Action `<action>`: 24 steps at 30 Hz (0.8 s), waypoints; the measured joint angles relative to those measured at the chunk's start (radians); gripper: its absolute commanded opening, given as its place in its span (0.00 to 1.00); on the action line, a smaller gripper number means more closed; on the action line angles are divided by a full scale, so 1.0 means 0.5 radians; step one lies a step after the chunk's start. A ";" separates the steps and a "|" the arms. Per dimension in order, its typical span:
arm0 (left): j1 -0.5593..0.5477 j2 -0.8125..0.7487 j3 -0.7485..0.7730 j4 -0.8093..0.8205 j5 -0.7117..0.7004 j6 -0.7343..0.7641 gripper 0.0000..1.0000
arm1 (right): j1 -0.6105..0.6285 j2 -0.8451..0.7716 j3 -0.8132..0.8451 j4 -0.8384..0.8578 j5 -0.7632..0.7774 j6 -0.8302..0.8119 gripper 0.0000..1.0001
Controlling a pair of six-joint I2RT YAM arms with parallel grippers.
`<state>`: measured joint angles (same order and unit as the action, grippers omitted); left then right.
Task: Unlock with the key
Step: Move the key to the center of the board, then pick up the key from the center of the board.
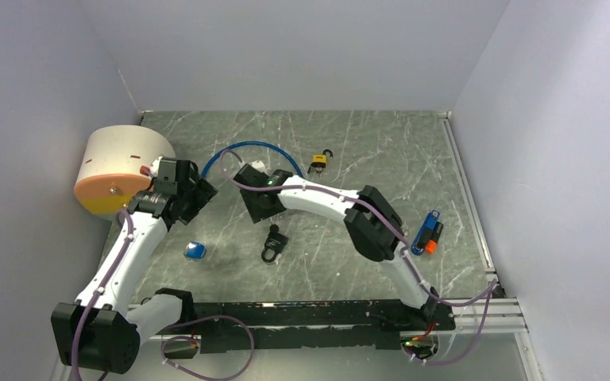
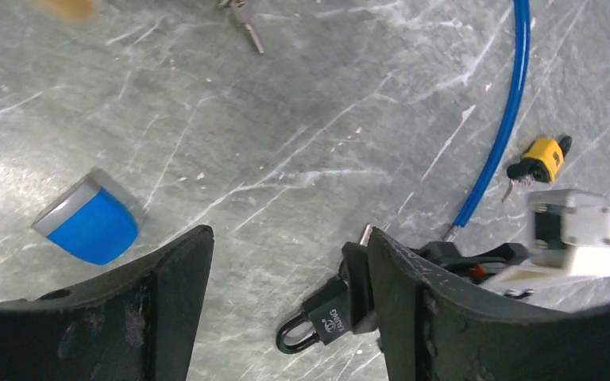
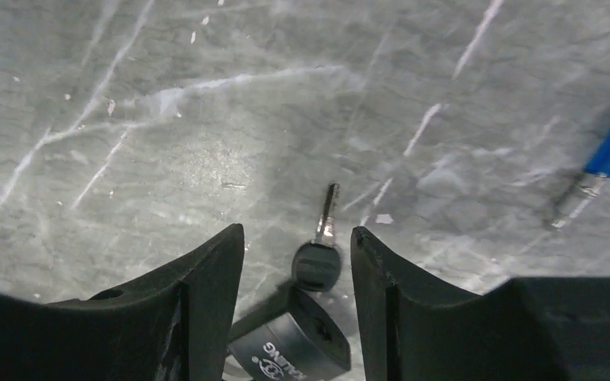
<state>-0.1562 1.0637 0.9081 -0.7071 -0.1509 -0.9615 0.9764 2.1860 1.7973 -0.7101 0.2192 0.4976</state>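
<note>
A black padlock (image 1: pixel 272 248) lies on the grey table, shackle toward the near edge. It also shows in the right wrist view (image 3: pixel 290 349) and the left wrist view (image 2: pixel 330 313). A key with a black head (image 3: pixel 320 252) lies flat just beyond the lock, outside the keyhole. My right gripper (image 3: pixel 295 238) is open, low over the table, with a finger on each side of the key's head. In the top view it (image 1: pixel 268 221) hangs just behind the lock. My left gripper (image 2: pixel 290 238) is open and empty, to the left of the lock (image 1: pixel 198 194).
A yellow padlock (image 1: pixel 318 163) and a blue cable (image 1: pixel 242 148) lie behind the right gripper. A small blue block (image 1: pixel 195 251) lies left of the black lock. A white-and-orange roll (image 1: pixel 119 171) stands at far left. A blue-and-orange object (image 1: pixel 426 233) lies at right. Another key (image 2: pixel 246 24) shows in the left wrist view.
</note>
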 measured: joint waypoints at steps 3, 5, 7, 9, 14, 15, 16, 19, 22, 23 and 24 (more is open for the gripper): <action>0.000 -0.043 -0.010 -0.075 -0.063 -0.059 0.75 | 0.048 0.117 0.089 -0.068 0.038 0.001 0.57; 0.000 -0.089 -0.018 -0.116 -0.104 -0.098 0.75 | 0.063 0.175 0.095 -0.129 0.066 0.000 0.57; 0.000 -0.155 -0.041 -0.140 -0.141 -0.124 0.75 | 0.060 0.180 0.101 -0.150 0.089 0.005 0.57; 0.000 -0.204 -0.060 -0.170 -0.175 -0.154 0.75 | 0.057 0.180 0.099 -0.168 0.090 0.005 0.54; 0.000 -0.214 -0.076 -0.193 -0.210 -0.190 0.75 | 0.056 0.180 0.095 -0.195 0.028 0.007 0.46; 0.000 -0.209 -0.076 -0.197 -0.215 -0.195 0.75 | 0.056 0.180 0.090 -0.194 0.010 0.008 0.46; 0.000 -0.204 -0.076 -0.201 -0.218 -0.197 0.75 | 0.055 0.177 0.082 -0.188 -0.011 0.008 0.46; 0.000 -0.193 -0.076 -0.212 -0.218 -0.197 0.75 | 0.034 0.149 0.037 -0.179 -0.081 0.021 0.45; 0.000 -0.192 -0.076 -0.214 -0.217 -0.198 0.74 | 0.008 0.110 -0.032 -0.165 -0.154 0.036 0.38; 0.000 -0.192 -0.076 -0.213 -0.217 -0.198 0.74 | 0.000 0.099 -0.050 -0.165 -0.170 0.035 0.34; 0.000 -0.192 -0.078 -0.213 -0.216 -0.198 0.74 | -0.011 0.086 -0.069 -0.164 -0.191 0.037 0.29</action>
<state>-0.1562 0.9676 0.8692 -0.8135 -0.2588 -1.0607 0.9707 2.2292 1.7630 -0.7921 0.1238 0.5159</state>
